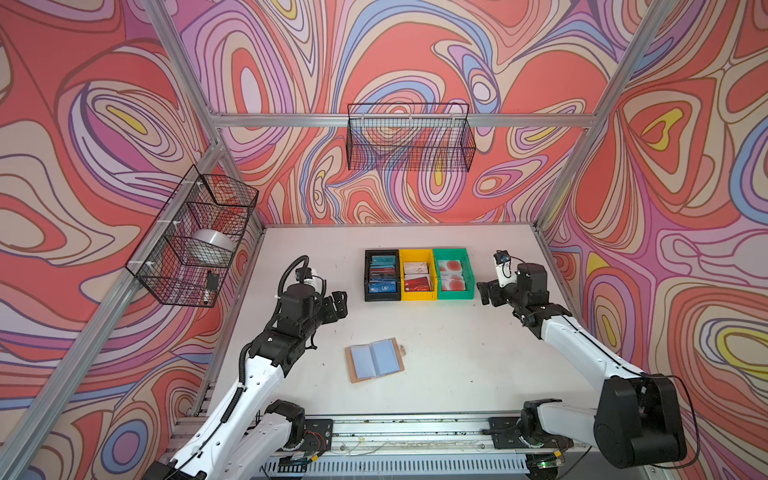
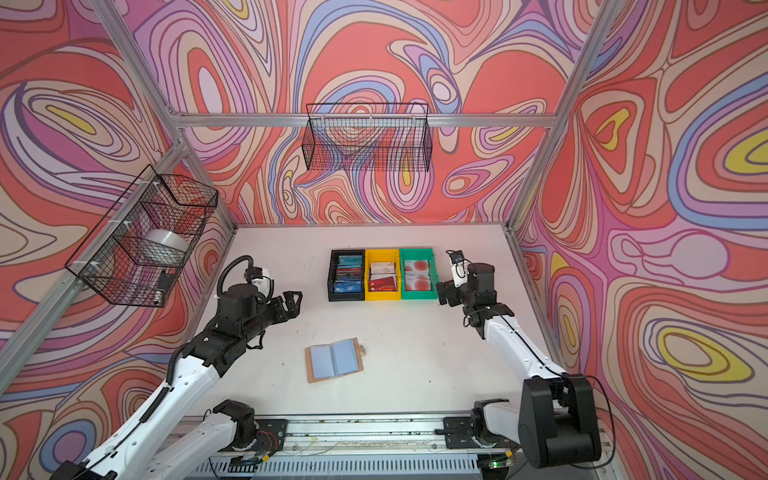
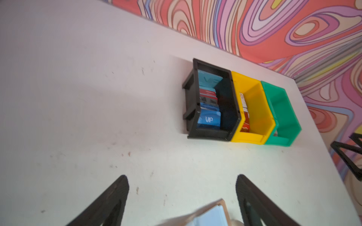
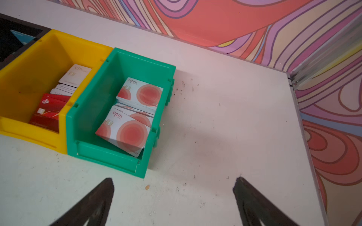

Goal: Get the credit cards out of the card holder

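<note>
Zero cards visible in the two bluish sleeve pages (image 1: 360,362) of the card holder (image 1: 375,360), lying open and flat near the front middle of the table (image 1: 457,365), snap tab (image 1: 401,348) at its right edge. Well apart from it, in a row at the back: blue VIP credit cards (image 1: 383,286) in the black bin (image 1: 381,252), red and white ones in the yellow bin (image 1: 417,254), red-disc ones in the green bin (image 1: 451,253). Left of the black bin, above the table: left gripper (image 1: 338,305), jaws wide, holding nothing. Just right of the green bin: right gripper (image 1: 487,294), likewise wide and empty. Reads as a pause between extractions, or the end; cannot tell whether pages underneath hide more cards. Next, probably: draw both arms back, empty, and leave the card holder as it lies.
</note>
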Motion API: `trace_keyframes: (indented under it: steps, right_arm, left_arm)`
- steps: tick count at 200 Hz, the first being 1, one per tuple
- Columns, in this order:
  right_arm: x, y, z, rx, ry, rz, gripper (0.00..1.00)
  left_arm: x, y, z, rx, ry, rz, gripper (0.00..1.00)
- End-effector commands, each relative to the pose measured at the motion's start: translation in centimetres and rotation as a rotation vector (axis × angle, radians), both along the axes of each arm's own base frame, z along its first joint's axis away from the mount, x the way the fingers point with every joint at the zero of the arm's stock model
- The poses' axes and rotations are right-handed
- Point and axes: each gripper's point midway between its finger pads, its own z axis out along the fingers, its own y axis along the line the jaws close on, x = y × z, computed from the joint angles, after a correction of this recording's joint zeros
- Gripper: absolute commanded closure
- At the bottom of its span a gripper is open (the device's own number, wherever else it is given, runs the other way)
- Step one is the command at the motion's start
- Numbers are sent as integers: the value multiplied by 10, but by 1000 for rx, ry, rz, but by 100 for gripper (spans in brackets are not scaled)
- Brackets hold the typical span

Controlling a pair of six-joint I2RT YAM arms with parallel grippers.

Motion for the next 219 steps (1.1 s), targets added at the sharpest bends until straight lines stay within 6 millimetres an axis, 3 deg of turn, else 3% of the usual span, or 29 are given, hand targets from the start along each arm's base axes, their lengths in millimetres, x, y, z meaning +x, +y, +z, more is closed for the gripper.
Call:
trace_keyframes:
  steps: [1,9,14,51,88,118,151,164,171,203,219]
  right_arm:
    - [19,-7,17,64,-203,-68,2]
    - [21,-8,10,77,-217,-83,2]
    - [22,-8,7,83,-225,-85,2]
    - [31,-6,-21,117,-264,-84,2]
    - [41,-5,-28,155,-297,-74,2]
    - [41,-23,-37,183,-314,-148,2]
    - [45,-24,-44,183,-301,-152,2]
    - [47,-27,-44,177,-298,-171,2]
    - [48,-30,-44,175,-293,-192,2]
    - [51,-39,-47,171,-280,-250,1]
    - [51,-40,-47,173,-279,-254,2]
  left_arm:
    - [9,43,0,192,-119,165,5]
    - [11,49,3,209,-160,191,3]
    - [9,53,-11,231,-153,203,2]
    - [18,71,-26,327,-191,255,0]
    - [36,86,-52,398,-194,251,0]
    - [58,103,-74,379,-201,266,0]
    - [82,105,-76,425,-218,228,0]
    - [87,105,-95,409,-189,214,1]
    - [86,102,-106,412,-201,199,2]
    - [85,105,-102,408,-251,220,0]
    - [86,105,-105,400,-183,216,0]
